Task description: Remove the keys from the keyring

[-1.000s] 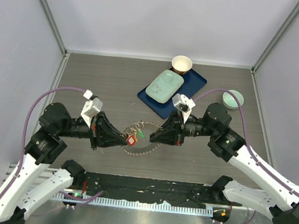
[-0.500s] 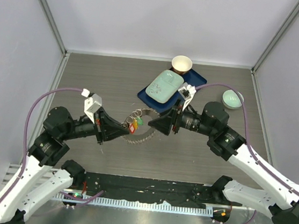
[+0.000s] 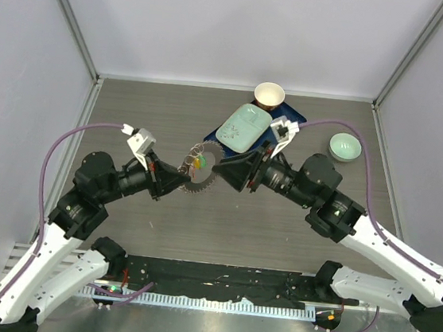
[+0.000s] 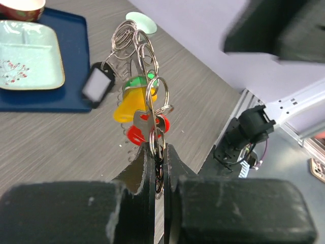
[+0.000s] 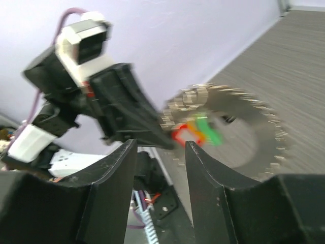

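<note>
My left gripper point(image 3: 181, 179) is shut on the small split rings of the keyring point(image 3: 201, 182) and holds the toothed grey ring up off the table, on edge. In the left wrist view the jaws point(image 4: 158, 155) pinch the rings. Above them hang the red key point(image 4: 138, 135), the yellow key point(image 4: 133, 108) and the green key point(image 4: 138, 81), with a black tag point(image 4: 95, 89). My right gripper point(image 3: 221, 168) is open and empty, facing the keys from the right, apart from them. Its view shows the keyring point(image 5: 254, 133) and the blurred keys point(image 5: 195, 130) beyond its fingers point(image 5: 160, 152).
A blue tray point(image 3: 286, 125) with a pale green plate point(image 3: 243, 128) lies just behind the grippers. A cream cup point(image 3: 269, 94) stands at the tray's far edge. A pale green bowl point(image 3: 344, 146) sits to the right. Walls close the back and both sides.
My left gripper has carried the keyring down and away from me, tipping it on edge. My right gripper moved along with it and opened.
</note>
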